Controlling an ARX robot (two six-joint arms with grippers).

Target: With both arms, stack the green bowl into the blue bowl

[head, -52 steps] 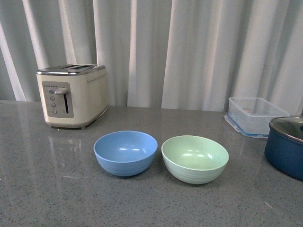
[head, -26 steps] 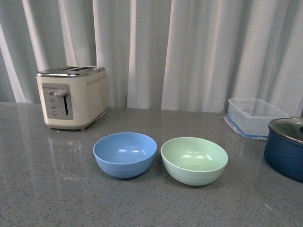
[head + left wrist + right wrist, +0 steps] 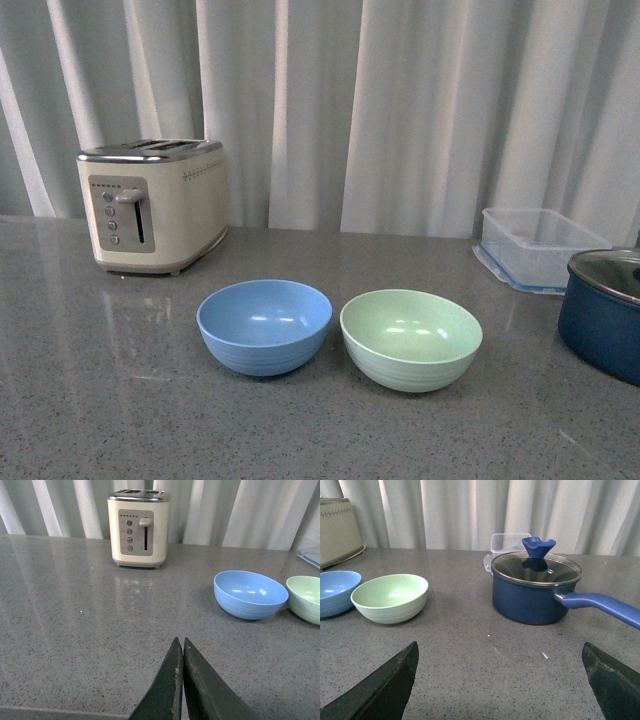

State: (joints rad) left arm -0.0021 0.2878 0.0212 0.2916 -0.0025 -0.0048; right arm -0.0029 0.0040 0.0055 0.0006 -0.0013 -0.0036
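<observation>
Grey speckled counter (image 3: pixel 90 400) lay before us, carrying a cream toaster (image 3: pixel 155 205) at the back left and a navy pot (image 3: pixel 600 325) at the far right. Between them sat the blue bowl (image 3: pixel 264 325) and the green bowl (image 3: pixel 410 338) side by side (green on the right, just beside blue), both upright. Our left gripper (image 3: pixel 181 642) was clenched on nothing; our right gripper (image 3: pixel 500 647) was spread wide.

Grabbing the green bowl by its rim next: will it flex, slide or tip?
The green bowl looks rigid and matte, so it probably won't flex or slip much. Empty and thin-walled, it is likely light. Its base is narrower than its rim and the countertop is glossy, so a nudge may slide or rock it.
</observation>
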